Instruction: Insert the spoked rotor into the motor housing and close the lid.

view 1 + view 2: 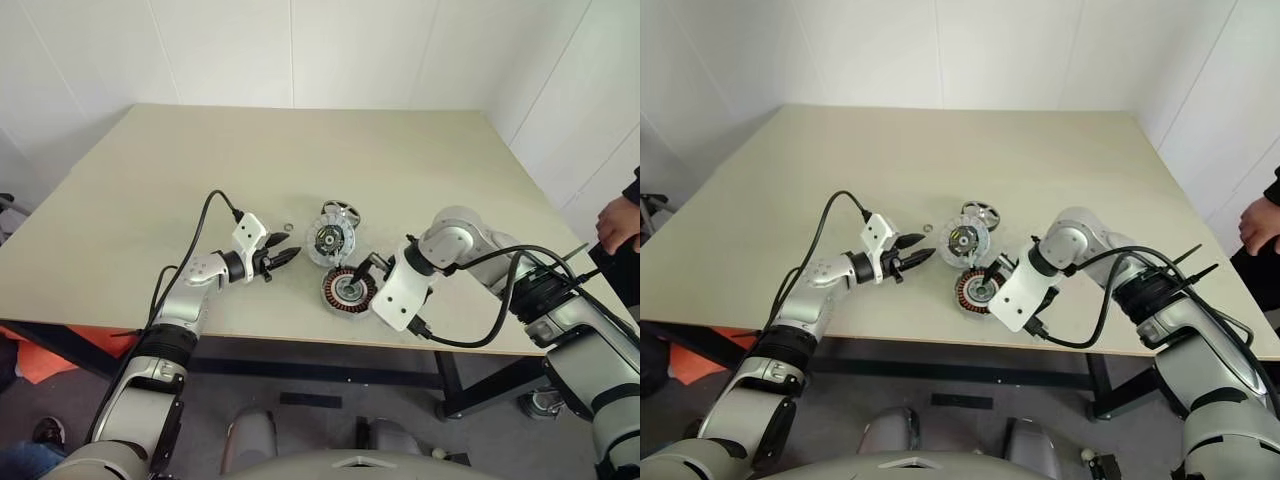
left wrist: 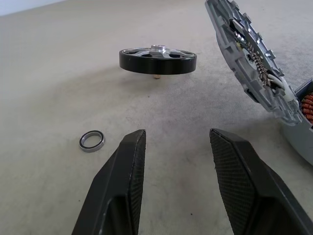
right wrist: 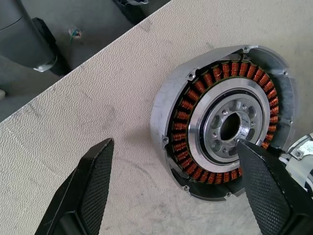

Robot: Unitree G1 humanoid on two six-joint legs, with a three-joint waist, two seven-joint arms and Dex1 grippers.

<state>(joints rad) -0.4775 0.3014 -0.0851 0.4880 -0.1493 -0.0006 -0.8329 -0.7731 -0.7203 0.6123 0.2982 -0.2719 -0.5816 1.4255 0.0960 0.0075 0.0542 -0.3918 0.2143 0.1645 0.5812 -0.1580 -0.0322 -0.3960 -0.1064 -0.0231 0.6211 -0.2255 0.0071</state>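
Right pincer [image 3: 176, 191] is hanging wide open, empty, straddling the motor housing [image 3: 225, 127] mid-frame; one finger is risking nicking the windings.

Left pincer [image 2: 178, 183] is sitting half open, empty.

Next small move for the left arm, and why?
Probably ease the left gripper forward toward the spoked rotor and close on its rim. Its fingers are open and empty, and the rotor sits flat on the table ahead of them. The motor housing lies open-side up under the open right gripper, its centre empty.

Both hands [image 1: 292, 257] [image 1: 368, 268] open, empty.
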